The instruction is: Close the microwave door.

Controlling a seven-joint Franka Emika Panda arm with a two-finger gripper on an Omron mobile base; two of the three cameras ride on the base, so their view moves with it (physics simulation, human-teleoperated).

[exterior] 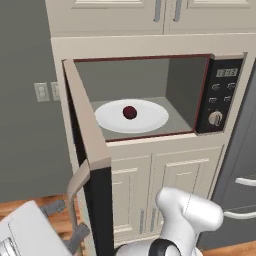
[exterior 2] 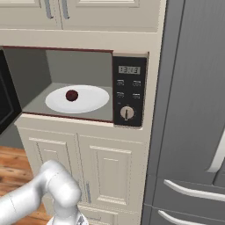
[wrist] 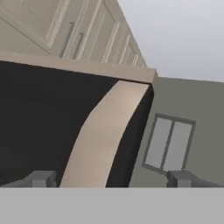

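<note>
Microwave door [exterior: 92,165] is swung wide open.
Gripper [wrist: 109,178] is spread, its handle [wrist: 103,135] seen at twelve o'clock between the fingertips.

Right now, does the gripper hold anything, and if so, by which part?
Nothing is held. The gripper is open, its fingertips apart on either side of the microwave door's handle, not closed on it.

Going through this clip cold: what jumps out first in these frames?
The microwave door stands wide open, swung out to the left toward the cameras, leaving the grey cavity of the microwave exposed. Inside, a small dark red round item sits on the white plate. In the hand view the door's curved beige handle runs up close between the fingertips of the open gripper.
</note>
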